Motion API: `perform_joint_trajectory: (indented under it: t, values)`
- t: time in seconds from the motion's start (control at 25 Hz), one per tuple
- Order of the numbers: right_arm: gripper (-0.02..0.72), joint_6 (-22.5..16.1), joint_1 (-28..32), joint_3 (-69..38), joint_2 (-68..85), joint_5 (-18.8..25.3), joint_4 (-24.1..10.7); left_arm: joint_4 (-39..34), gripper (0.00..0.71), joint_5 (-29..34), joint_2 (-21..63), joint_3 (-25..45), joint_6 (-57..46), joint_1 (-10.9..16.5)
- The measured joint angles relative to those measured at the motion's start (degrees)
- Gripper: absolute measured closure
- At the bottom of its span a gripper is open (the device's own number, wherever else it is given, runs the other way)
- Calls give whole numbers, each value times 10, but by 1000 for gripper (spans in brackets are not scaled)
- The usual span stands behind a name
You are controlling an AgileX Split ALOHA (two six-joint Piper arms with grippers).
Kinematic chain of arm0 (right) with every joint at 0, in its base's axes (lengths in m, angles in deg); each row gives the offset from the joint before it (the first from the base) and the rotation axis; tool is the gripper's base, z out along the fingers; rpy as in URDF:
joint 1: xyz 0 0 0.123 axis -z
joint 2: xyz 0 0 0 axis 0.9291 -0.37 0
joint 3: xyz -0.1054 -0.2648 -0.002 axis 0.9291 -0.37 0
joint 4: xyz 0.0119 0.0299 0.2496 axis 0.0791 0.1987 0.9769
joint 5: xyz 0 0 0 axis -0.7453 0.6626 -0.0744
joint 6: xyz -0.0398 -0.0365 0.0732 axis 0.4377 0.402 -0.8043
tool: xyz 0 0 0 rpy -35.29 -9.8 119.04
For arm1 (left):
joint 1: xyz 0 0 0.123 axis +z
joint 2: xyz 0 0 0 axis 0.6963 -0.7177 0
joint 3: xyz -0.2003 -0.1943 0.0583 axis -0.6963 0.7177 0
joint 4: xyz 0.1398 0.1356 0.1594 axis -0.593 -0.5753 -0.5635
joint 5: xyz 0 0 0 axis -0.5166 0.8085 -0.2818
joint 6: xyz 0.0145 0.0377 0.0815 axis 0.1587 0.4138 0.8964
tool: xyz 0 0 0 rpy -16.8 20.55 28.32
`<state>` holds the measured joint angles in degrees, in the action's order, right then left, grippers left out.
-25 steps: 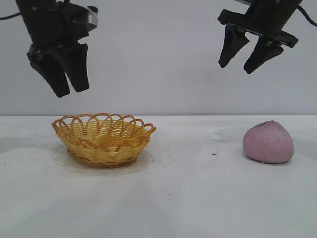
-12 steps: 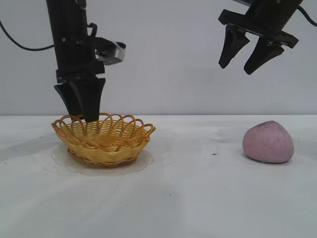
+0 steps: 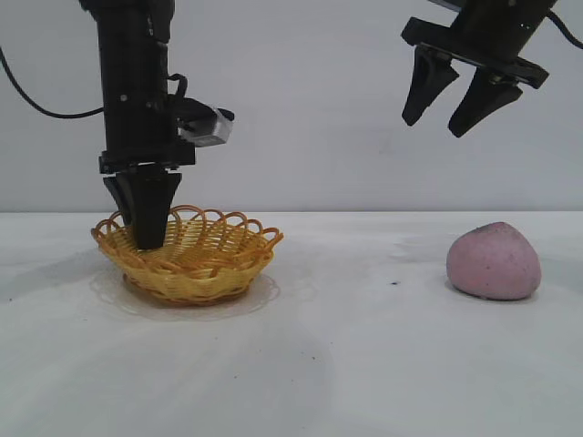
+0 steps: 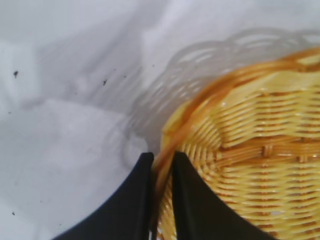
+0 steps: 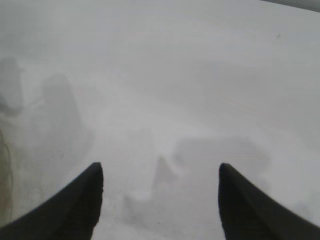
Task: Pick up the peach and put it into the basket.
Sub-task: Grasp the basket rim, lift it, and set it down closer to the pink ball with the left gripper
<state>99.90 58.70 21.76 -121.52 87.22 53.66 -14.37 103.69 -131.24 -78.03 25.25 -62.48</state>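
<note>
The yellow woven basket (image 3: 191,259) with its orange looped rim sits at the table's left. My left gripper (image 3: 148,238) points straight down at the basket's left edge, its black fingers shut on the rim, one inside and one outside the wall. In the left wrist view the orange rim of the basket (image 4: 260,150) runs between the tips of my left gripper (image 4: 162,157). The dusty pink peach (image 3: 493,261) lies on the table at the right, untouched. High above it hangs my right gripper (image 3: 439,120), open and empty; the right wrist view shows this gripper (image 5: 160,170) over bare table.
The white table (image 3: 364,364) stretches between basket and peach with a few dark specks (image 3: 393,283). A plain grey wall stands behind. A cable (image 3: 36,100) trails from the left arm.
My left gripper came down from above the basket to its left rim and shut on it. The basket shifted slightly to the left. The right arm and the peach stayed still.
</note>
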Motion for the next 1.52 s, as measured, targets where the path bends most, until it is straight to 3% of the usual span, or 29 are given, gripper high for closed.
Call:
perform_joint_trajectory:
  t: [0.08, 0.12, 0.16, 0.44, 0.72, 0.96, 1.16, 1.52]
  values:
    - [232, 0, 0, 0, 0, 0, 0, 4, 674, 3, 7, 0, -37, 0]
    - [232, 0, 0, 0, 0, 0, 0, 6, 659, 4, 15, 0, -62, 0]
    - [232, 0, 0, 0, 0, 0, 0, 8, 710, 4, 23, 0, -90, 0]
    - [232, 0, 0, 0, 0, 0, 0, 60, 710, -4, 86, 2, -219, 18]
    - [232, 0, 0, 0, 0, -2, 0, 156, 710, -13, 130, 89, -260, 18]
    - [232, 0, 0, 0, 0, -3, 0, 265, 710, -123, 165, 209, -270, 18]
    - [232, 0, 0, 0, 0, -4, 0, 310, 710, -181, 172, 306, -268, 18]
    - [232, -3, 1, 0, 0, -5, 0, 315, 710, -252, 172, 357, -259, 18]
